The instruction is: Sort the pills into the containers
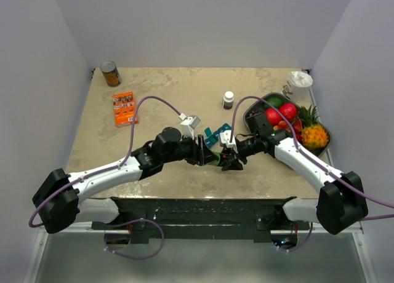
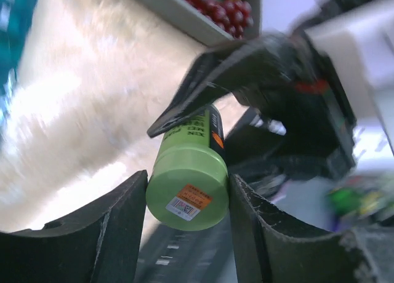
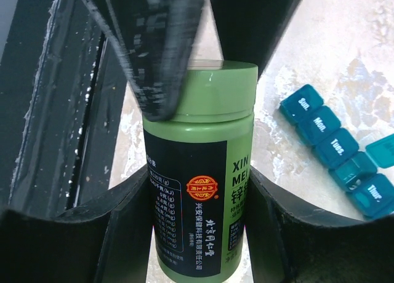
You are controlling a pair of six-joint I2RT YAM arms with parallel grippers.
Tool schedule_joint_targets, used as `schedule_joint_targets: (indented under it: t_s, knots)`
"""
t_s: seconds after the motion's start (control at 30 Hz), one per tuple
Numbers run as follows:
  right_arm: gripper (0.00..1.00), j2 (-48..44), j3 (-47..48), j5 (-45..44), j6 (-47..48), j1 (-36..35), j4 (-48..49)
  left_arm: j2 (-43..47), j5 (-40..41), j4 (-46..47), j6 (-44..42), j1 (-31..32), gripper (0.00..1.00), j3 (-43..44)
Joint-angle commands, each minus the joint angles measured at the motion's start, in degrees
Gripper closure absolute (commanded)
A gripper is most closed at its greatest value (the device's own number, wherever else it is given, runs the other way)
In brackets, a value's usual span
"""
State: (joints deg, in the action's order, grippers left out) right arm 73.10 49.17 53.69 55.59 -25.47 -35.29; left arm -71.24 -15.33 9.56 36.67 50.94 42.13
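Observation:
A green pill bottle point(image 3: 200, 191) with a black label is held between both grippers above the table's near middle. My right gripper point(image 3: 197, 191) is shut on its body. My left gripper point(image 2: 188, 187) is shut on its green capped end point(image 2: 188, 197), which bears a barcode sticker. In the top view the left gripper point(image 1: 211, 155) and the right gripper point(image 1: 230, 160) meet tip to tip and partly hide the bottle. The teal containers strip point(image 3: 335, 144) lies on the table just behind them, with one lid point(image 3: 385, 149) open. It also shows in the top view point(image 1: 215, 135).
A grey fruit tray point(image 1: 248, 115) with a pineapple point(image 1: 314, 135) stands at the right. A small dark bottle point(image 1: 228, 99) stands at mid back, a brown can point(image 1: 111, 73) at back left, an orange packet point(image 1: 124, 107) at left, and a white cup point(image 1: 300, 83) at back right.

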Motion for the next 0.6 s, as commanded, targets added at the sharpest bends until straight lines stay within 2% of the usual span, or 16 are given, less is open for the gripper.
schedule_joint_targets:
  t_s: [0.0,0.03,0.07,0.1,0.13,0.23,0.3,0.37,0.47,0.5,0.57]
  knots:
    - [1.00,-1.1,0.7,1.3,-0.7,0.0,2.1,2.9,5.3,-5.1,38.9,1.6,0.99,1.2]
    - [1.00,-1.1,0.7,1.3,-0.7,0.1,2.1,3.9,6.1,-5.5,39.6,1.7,0.93,1.2]
    - [1.00,-1.4,0.7,1.2,-0.8,0.1,2.0,4.1,6.4,-4.7,39.9,1.7,0.76,1.2]
    - [1.00,-1.5,0.7,1.1,-0.9,0.1,2.1,4.2,6.1,-4.0,39.5,1.7,0.66,1.2]
    - [1.00,-1.6,0.6,1.2,-0.9,0.2,2.1,4.0,5.9,-3.8,38.9,1.7,0.44,1.4]
    - [1.00,-1.8,0.7,1.2,-1.0,0.6,2.0,4.9,5.0,-4.3,34.9,1.5,0.09,1.2]
    - [1.00,-1.9,0.7,1.4,-1.0,0.8,2.0,5.9,5.6,-5.7,29.6,1.3,0.01,0.9]
    - [1.00,-1.8,0.6,1.5,-0.9,0.8,2.0,8.6,6.3,-7.0,25.1,1.0,0.01,-0.3]
    - [1.00,-1.8,0.7,1.4,-0.8,0.8,1.9,13.6,7.7,-7.5,13.1,0.6,0.01,-3.0]
    - [1.00,-1.9,0.7,1.4,-0.6,0.9,1.8,14.8,7.7,-7.7,5.5,0.5,0.01,-3.7]
    - [1.00,-1.8,0.7,1.4,-0.5,0.9,1.7,18.1,7.3,-8.2,-3.4,0.5,0.01,-5.6]
